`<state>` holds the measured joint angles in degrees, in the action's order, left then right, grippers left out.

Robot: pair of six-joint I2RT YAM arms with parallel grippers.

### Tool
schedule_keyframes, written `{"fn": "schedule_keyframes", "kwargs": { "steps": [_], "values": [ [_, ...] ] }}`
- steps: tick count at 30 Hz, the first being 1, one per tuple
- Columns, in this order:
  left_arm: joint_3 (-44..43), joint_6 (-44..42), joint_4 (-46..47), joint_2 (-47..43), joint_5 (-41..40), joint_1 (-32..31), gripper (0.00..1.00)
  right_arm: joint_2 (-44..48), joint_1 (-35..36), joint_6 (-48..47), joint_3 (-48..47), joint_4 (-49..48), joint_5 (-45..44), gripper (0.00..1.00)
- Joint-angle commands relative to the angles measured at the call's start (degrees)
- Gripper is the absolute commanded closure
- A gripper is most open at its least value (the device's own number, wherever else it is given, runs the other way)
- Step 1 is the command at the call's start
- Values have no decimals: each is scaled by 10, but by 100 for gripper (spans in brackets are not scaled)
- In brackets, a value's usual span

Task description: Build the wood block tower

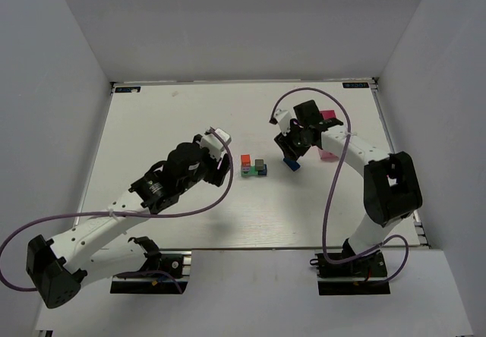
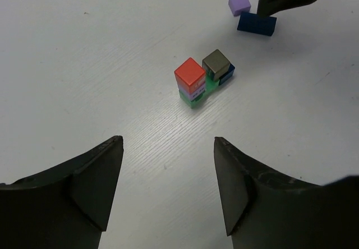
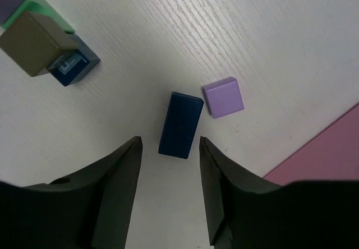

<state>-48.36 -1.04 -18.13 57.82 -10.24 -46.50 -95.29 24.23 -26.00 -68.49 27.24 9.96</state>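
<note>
On the left, the left gripper (image 2: pixel 167 143) hangs above the bare table (image 2: pixel 84 64) with its fingers spread wide and nothing between them. Its wrist camera looks straight at the tower (image 2: pixel 202 79), which stands well ahead of the fingertips.

The tower sits near the middle of the table, between the two arms (image 1: pixel 253 166). The overhead view gives only its layout: red on the left, grey beside it, green and blue at the near edge. The left wrist view shows the layers. A red cube (image 2: pixel 189 73) tops a pale purple layer, which rests on a green block (image 2: pixel 208 86) that runs along the bottom. A grey-brown cube (image 2: pixel 217 63) sits just right of the red one, on a blue block (image 2: pixel 227 75). The right wrist view catches the same grey-brown cube from its other side and shows a small label on the blue block below it.

Right of the tower and apart from it, a dark bar (image 3: pixel 180 124) lies flat on the table. A purple cube (image 3: pixel 223 96) lies just beside its far end. I cannot tell whether the two touch. From overhead only the bar shows, under the arm.

The right gripper (image 3: pixel 169 143) is low over the bar, fingers apart and straddling its near end, with a gap on each side. A pink box (image 3: pixel 328 153) lies further right, seen only as a corner in that view.
</note>
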Motion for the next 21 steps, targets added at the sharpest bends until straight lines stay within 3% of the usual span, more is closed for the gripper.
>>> {"fn": "schedule_keyframes", "kwargs": {
  "steps": [1,5,9,15,21],
  "values": [
    [12,-1,9,-42,14,2,24,-17,-1,-5,-28,4,-20,46],
    [17,-1,9,-65,19,2,24,-33,-1,-5,-29,-13,-50,40],
    [17,-1,9,-65,24,2,24,-64,-2,18,-66,-13,-63,40],
    [17,-1,9,-65,24,2,24,-137,-13,134,-168,45,-52,51],
    [17,-1,9,-70,24,2,24,-144,-21,172,-158,50,-49,57]
  ]
}}
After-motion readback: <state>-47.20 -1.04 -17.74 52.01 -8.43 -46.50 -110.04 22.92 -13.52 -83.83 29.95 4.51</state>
